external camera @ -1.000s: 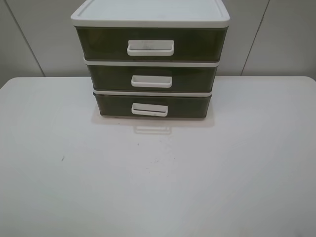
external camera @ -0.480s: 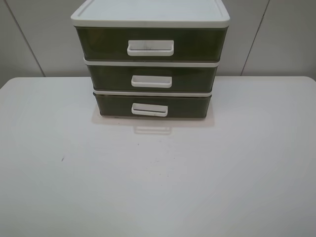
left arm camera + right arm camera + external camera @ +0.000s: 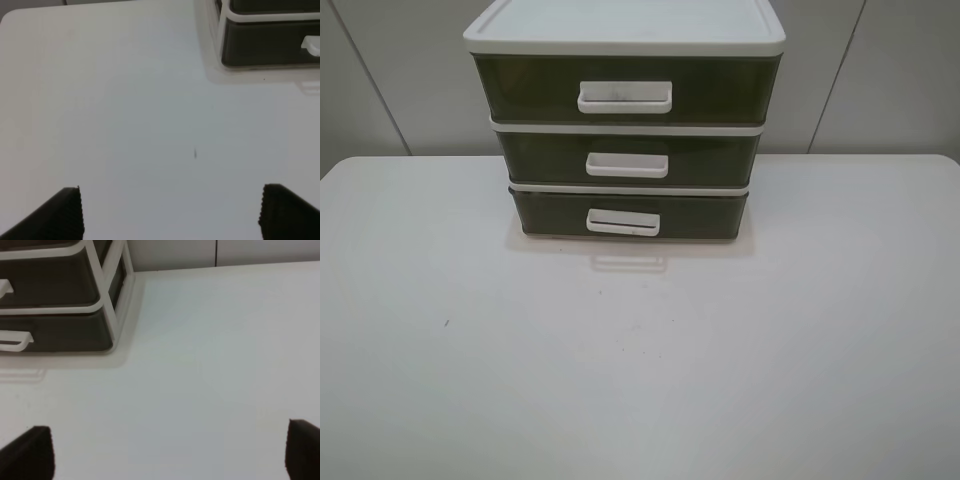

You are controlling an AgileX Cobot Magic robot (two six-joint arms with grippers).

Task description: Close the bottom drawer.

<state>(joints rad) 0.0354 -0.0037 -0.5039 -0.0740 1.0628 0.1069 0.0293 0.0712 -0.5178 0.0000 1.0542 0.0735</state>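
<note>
The white-framed three-drawer unit (image 3: 625, 35) stands at the back middle of the white table (image 3: 640, 360). The bottom drawer (image 3: 700, 214) is smoky olive-brown with a white loop handle (image 3: 623, 222). Its front looks about level with the frame. It also shows in the left wrist view (image 3: 265, 47) and in the right wrist view (image 3: 65, 332). Neither gripper shows in the exterior high view. My left gripper (image 3: 172, 215) is open and empty, well back from the unit. My right gripper (image 3: 165, 450) is open and empty, also well back from it.
The middle drawer (image 3: 710, 158) and the taller top drawer (image 3: 720, 90) sit shut above the bottom one. A grey panelled wall (image 3: 880, 80) stands behind the table. A small dark speck (image 3: 446, 322) marks the table's left side.
</note>
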